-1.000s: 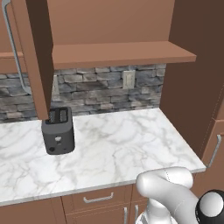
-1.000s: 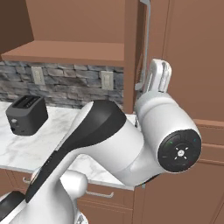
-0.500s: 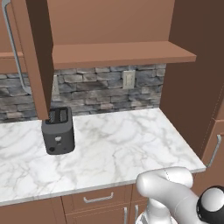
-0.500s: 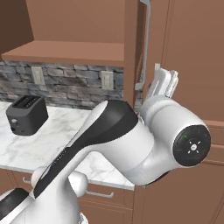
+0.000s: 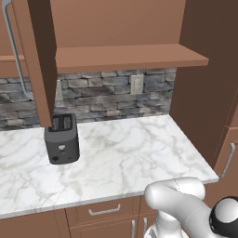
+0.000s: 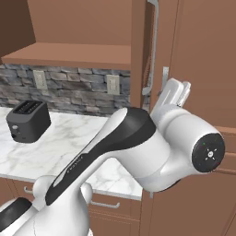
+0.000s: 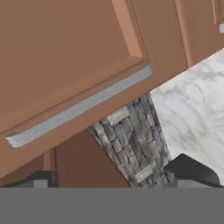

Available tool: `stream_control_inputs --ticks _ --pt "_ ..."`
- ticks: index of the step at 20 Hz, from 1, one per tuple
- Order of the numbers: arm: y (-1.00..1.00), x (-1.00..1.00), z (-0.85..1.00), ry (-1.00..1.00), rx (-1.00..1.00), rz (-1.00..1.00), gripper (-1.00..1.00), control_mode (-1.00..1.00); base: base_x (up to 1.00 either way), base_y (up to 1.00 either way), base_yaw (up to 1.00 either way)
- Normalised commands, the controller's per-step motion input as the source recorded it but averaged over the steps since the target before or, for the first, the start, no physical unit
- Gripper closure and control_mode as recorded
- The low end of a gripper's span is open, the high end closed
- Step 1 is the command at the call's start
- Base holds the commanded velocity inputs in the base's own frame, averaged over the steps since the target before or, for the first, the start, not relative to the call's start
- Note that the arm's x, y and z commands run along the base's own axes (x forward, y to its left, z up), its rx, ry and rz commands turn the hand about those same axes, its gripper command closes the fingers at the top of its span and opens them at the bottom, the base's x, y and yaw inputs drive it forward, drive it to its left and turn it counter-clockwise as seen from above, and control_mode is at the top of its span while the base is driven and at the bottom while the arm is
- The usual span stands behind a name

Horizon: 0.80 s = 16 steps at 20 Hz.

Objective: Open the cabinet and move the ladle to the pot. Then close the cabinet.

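- The cabinet (image 6: pixel 138 50) hangs in the upper part of the right base view; one door stands swung out edge-on at top centre, its long silver bar handle (image 6: pixel 154 46) running vertically down the door's right side
- In the hand view the handle (image 7: pixel 78 107) of the closed tall cabinet door beside the counter crosses the frame as a pale diagonal bar, from lower left up to centre right, lying on the door panel above the fingertips
- The gripper (image 6: pixel 175 92) sits centre right in the right base view, just right of and below the handle's lower end, pointing up toward it; its jaws stand wide apart and hold nothing
- My judgement: the next move turns on lining the open jaws across the handle's long vertical axis, which lies up and to the left of the hand
- Outward: a dark toaster (image 5: pixel 62 138) stands at the left on the marble counter (image 5: pixel 139 153), before the stone backsplash (image 5: pixel 111 93)
- I cannot spot the ladle or the pot
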Motion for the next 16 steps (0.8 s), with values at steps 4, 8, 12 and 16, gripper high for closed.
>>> stream_control_inputs --ticks 4,8,12,16 --pt "0.48 0.11 -0.22 -0.01 0.02 0.03 -1.0 -1.0 0.0 0.0 0.0" --pt "0.52 0.19 -0.07 -0.08 0.0 0.02 -1.0 -1.0 0.0 0.0 0.0" --pt "0.06 0.57 0.0 0.0 0.01 0.02 -1.0 -1.0 0.0 0.0 0.0" --pt "0.06 0.48 -0.01 0.0 0.02 0.03 -1.0 -1.0 0.0 0.0 0.0"
